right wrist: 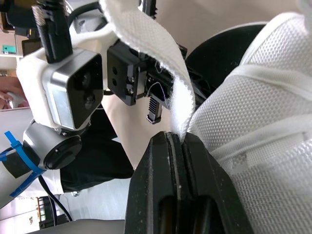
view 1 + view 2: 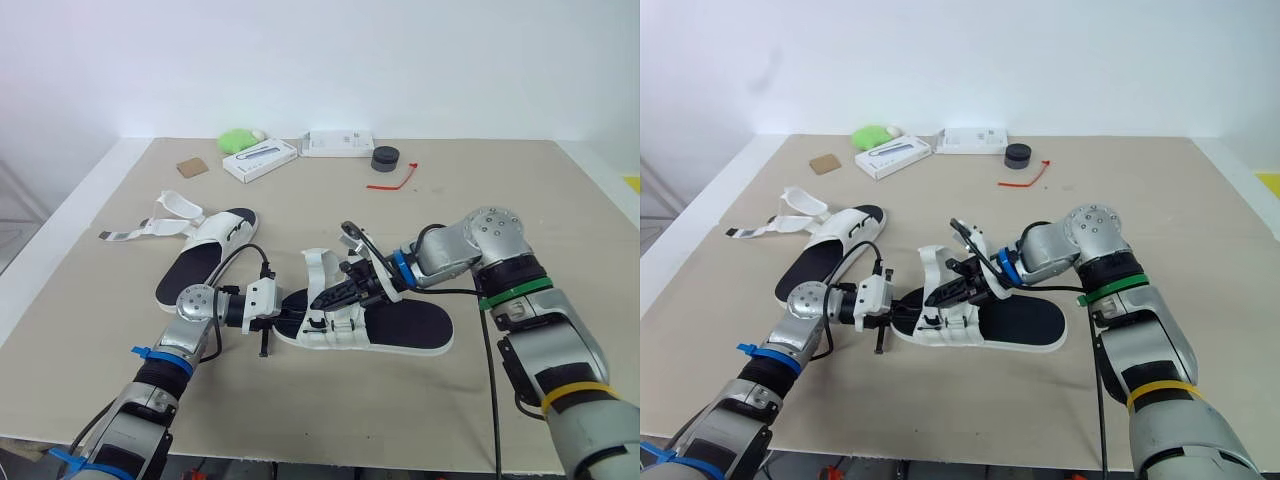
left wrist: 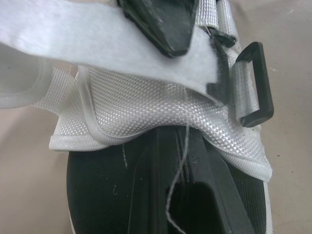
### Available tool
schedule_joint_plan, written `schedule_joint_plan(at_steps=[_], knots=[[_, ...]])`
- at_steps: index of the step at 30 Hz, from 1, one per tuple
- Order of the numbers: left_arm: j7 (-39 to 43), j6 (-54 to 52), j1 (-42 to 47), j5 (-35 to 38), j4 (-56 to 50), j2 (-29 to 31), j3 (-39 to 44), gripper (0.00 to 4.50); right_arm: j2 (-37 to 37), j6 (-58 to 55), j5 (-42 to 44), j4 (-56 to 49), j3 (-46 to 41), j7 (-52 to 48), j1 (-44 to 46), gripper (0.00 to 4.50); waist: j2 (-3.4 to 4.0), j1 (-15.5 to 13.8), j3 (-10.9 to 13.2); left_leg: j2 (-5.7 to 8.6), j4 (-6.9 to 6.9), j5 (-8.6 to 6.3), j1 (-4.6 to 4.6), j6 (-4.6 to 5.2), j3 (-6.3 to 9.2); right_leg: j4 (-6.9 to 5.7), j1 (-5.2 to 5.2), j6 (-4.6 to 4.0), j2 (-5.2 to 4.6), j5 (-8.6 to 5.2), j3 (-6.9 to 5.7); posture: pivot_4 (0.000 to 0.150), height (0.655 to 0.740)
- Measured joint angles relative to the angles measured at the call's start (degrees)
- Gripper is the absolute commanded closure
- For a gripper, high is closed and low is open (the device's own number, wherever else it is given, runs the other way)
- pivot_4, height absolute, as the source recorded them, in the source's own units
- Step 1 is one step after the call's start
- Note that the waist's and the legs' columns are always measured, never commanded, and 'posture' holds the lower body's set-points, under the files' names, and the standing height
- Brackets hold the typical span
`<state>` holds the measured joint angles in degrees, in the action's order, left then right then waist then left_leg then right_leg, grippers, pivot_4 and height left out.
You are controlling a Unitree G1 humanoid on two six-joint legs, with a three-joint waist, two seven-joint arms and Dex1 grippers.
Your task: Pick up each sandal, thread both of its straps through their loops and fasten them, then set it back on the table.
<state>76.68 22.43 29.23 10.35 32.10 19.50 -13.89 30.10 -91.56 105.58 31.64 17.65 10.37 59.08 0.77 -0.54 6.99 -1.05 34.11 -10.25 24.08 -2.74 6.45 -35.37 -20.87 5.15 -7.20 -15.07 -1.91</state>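
Within right hand (image 1: 176, 139), white sandal strap (image 1: 146, 44)

The left arm reaches in low toward the toe end of the near sandal (image 2: 410, 325), forearm almost level. The left pincer (image 2: 298, 311) lies over the sandal's footbed with its fingers (image 3: 151, 185) pressed together, tips under the front band. The right arm bends sharply at the elbow and crosses above the sandal's heel. The right pincer (image 2: 322, 297) is clamped on a white strap (image 1: 146, 34) above the sandal's middle.
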Motion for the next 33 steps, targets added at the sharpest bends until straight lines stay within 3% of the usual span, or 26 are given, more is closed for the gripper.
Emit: schedule_joint_plan(at_steps=[9,25,29,33], knots=[[-0.01,0.0,-0.02,0.0,0.0,0.0,0.0,4.5,0.09,1.61,5.65,-1.51,0.93,2.55,-0.02,4.47,-0.01,0.0,0.0,0.01,0.0,0.0,0.0,0.0,0.02,-0.01,0.01,0.01,0.0,-0.01,0.0,0.15,0.74],[-0.12,0.02,-0.05,0.0,0.13,-0.07,0.0,4.5,0.83,2.34,2.61,-3.6,1.78,2.43,-3.8,4.47,-0.02,0.03,-0.04,0.1,0.0,0.01,-0.01,0.02,0.12,-0.09,0.03,0.02,0.0,-0.09,0.03,0.15,0.74],[-0.11,0.02,-0.09,0.0,0.05,-0.18,0.0,4.5,1.83,2.11,2.52,-8.14,1.86,0.73,-5.46,4.47,-0.02,0.02,-0.04,0.16,0.0,0.01,0.01,0.02,0.21,-0.1,0.05,0.1,-0.01,-0.13,0.03,0.15,0.74],[0.07,0.02,-0.22,0.0,-0.14,-0.35,-0.13,4.5,2.68,2.31,-5.69,-20.93,0.38,-3.08,-8.5,4.47,-0.01,-0.03,-0.15,0.28,-0.01,-0.01,0.05,0.04,0.33,-0.12,0.09,0.24,-0.01,-0.25,0.06,0.15,0.74]])
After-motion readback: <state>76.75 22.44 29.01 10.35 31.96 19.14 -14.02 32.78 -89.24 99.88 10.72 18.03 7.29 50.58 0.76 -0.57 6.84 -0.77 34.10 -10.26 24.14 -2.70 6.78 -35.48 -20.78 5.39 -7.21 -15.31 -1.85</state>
